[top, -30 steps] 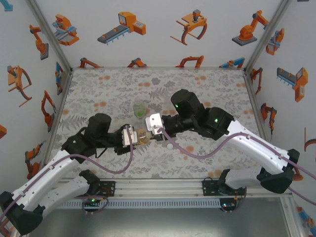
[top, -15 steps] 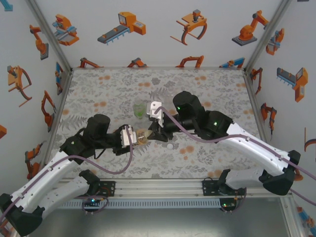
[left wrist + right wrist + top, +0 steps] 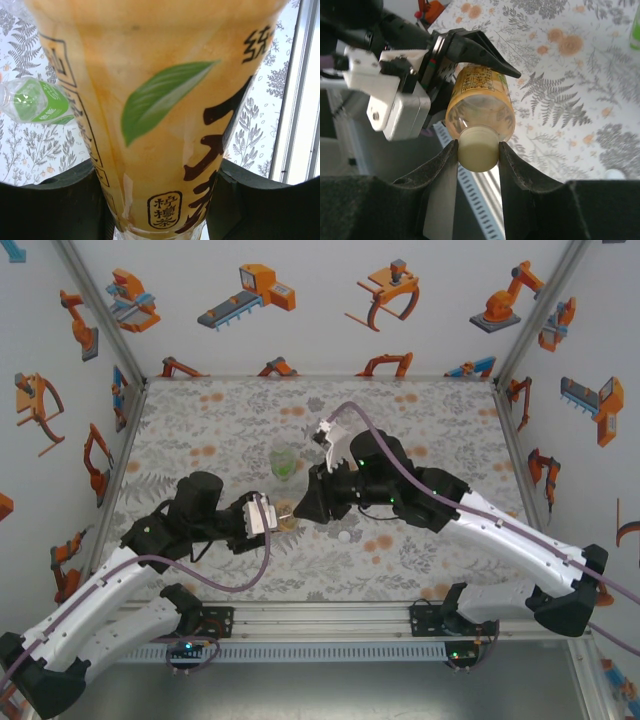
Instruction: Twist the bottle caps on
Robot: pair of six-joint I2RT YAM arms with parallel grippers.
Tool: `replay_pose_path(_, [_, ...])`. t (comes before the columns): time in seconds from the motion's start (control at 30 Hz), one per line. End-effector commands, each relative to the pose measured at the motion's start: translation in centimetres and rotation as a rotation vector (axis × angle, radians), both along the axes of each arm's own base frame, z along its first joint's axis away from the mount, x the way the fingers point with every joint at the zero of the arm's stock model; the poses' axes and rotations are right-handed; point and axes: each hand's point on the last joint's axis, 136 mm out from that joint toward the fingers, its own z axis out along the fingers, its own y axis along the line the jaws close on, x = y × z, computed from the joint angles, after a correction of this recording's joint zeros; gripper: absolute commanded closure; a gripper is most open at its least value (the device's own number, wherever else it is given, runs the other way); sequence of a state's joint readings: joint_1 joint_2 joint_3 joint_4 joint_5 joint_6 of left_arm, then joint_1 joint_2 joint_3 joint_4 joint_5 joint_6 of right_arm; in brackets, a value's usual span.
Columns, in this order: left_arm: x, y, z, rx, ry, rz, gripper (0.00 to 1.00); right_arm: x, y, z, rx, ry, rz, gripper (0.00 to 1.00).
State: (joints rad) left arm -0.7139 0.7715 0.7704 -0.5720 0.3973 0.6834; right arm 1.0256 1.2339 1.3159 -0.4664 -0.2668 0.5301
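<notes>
Presently the yellow bottle (image 3: 479, 95) is held between the two arms over the near part of the worktop (image 3: 420, 420). It is pinched around its body by the left pincer (image 3: 157, 200), while the pale cap (image 3: 478, 156) on its neck is pinched from both sides by the right pincer (image 3: 478, 145). Cross-threading is judged the chief risk: if the cap is turned while seated crooked, it may be jammed or popped off. A slip is also possible, since the smooth, thin wall may be spun within the left fingers instead of the cap being tightened, and too hard a squeeze could dent it. The left arm is stretched low and forward, so the bottle is offered neck-first to the right. The right arm is bent at the elbow and folded back toward the left, its wrist roughly in line with the neck. A green bottle (image 3: 284, 462) is seen just beyond, and a white cap (image 3: 345, 536) lies nearby.
</notes>
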Motion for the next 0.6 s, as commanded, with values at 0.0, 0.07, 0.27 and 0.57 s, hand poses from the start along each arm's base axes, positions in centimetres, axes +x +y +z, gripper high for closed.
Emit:
replay_pose_path(0.0, [1.0, -0.6, 2.8, -0.080, -0.083, 0.023, 1.00, -0.9, 0.6, -2.4, -0.001, 0.298, -0.099, 1.00])
replay_pose_path(0.07, [1.2, -0.6, 2.8, -0.076, -0.086, 0.033, 1.00, -1.0, 0.9, -2.3, 0.019, 0.363, -0.116, 1.00])
replay_pose_path(0.27, [1.6, -0.4, 2.6, -0.068, -0.090, 0.055, 1.00, -1.2, 1.4, -2.6, -0.012, 0.422, -0.117, 1.00])
replay_pose_path(0.57, [1.0, -0.7, 2.6, -0.081, -0.081, 0.017, 1.00, -0.3, 0.7, -0.4, 0.000, 0.250, -0.107, 0.69])
